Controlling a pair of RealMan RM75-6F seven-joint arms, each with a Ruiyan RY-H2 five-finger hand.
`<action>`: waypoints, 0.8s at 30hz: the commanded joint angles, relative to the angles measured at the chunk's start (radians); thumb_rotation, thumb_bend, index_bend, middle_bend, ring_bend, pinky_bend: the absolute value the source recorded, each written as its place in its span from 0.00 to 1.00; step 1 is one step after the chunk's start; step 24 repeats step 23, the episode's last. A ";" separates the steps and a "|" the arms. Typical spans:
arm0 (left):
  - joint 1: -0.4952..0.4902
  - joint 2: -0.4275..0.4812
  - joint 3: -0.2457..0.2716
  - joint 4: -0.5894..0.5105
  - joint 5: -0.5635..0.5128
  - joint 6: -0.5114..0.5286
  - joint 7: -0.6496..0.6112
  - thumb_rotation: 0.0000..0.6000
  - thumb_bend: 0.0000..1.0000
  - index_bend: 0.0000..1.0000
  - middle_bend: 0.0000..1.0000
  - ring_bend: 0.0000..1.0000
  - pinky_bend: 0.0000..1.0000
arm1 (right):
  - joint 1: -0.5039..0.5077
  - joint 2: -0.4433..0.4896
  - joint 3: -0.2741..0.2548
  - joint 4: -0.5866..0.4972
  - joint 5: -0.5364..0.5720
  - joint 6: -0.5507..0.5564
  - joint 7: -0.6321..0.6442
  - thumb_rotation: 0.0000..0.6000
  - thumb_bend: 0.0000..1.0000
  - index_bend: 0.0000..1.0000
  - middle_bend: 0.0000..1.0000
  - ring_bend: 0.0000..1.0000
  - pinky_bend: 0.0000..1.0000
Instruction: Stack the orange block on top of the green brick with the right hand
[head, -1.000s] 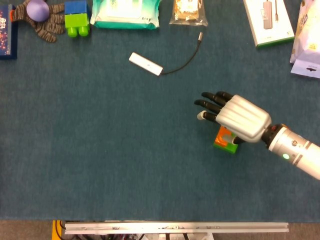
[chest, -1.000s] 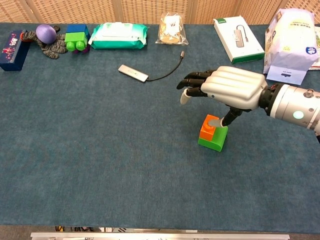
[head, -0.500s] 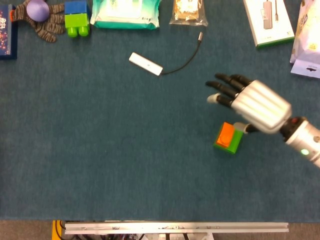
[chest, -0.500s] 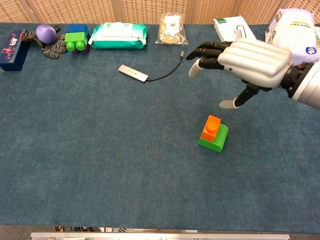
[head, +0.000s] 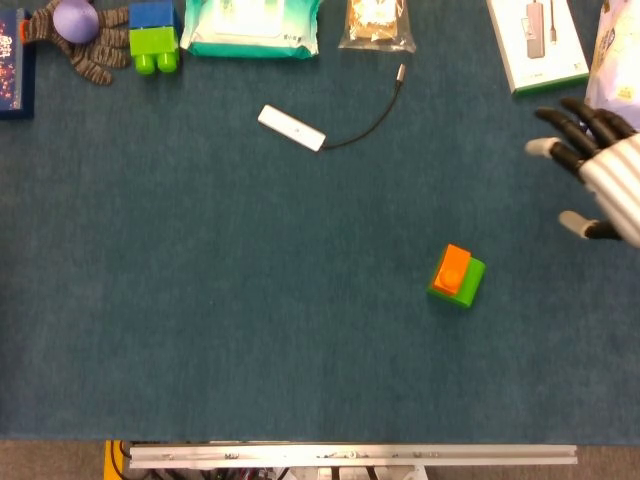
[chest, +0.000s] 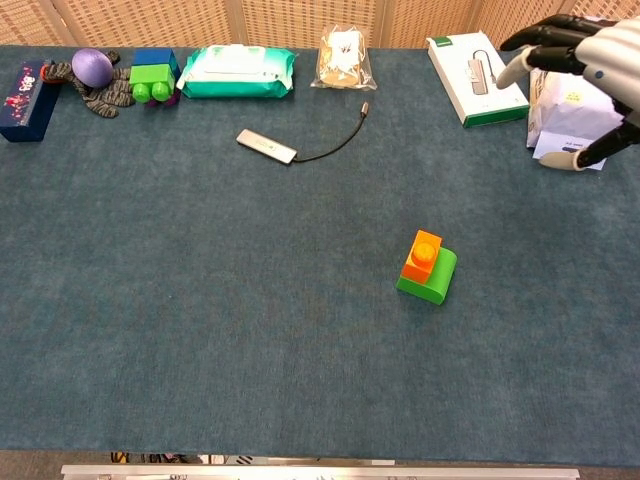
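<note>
The orange block (head: 453, 268) (chest: 423, 255) sits on top of the green brick (head: 467, 285) (chest: 438, 280) on the blue cloth, right of centre. My right hand (head: 596, 165) (chest: 585, 62) is raised at the far right edge, well up and to the right of the stack, fingers spread and holding nothing. The left hand shows in neither view.
Along the far edge lie a dark box (chest: 24, 88), a purple ball on a glove (chest: 92, 68), a blue and green block pair (chest: 152, 75), a wipes pack (chest: 238, 70), a snack bag (chest: 345, 48), a white box (chest: 476, 65) and a white bag (chest: 578, 95). A cabled adapter (chest: 268, 146) lies mid-table.
My right hand has let go of the orange block and pulled up and away to the right edge. The block stays on the green brick.
</note>
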 joint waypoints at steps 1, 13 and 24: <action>-0.009 0.005 -0.004 -0.007 0.000 -0.008 -0.005 1.00 0.11 0.52 0.38 0.22 0.26 | -0.041 0.024 -0.010 -0.014 0.022 0.032 -0.003 1.00 0.12 0.28 0.14 0.07 0.21; -0.033 0.022 -0.025 -0.031 -0.003 -0.008 -0.027 1.00 0.11 0.52 0.38 0.22 0.26 | -0.214 0.053 -0.048 -0.040 0.074 0.172 0.010 1.00 0.12 0.28 0.14 0.07 0.21; -0.029 0.021 -0.021 -0.059 -0.007 0.007 0.003 1.00 0.11 0.52 0.38 0.22 0.26 | -0.273 0.059 -0.058 -0.012 0.029 0.200 0.102 1.00 0.12 0.28 0.14 0.07 0.21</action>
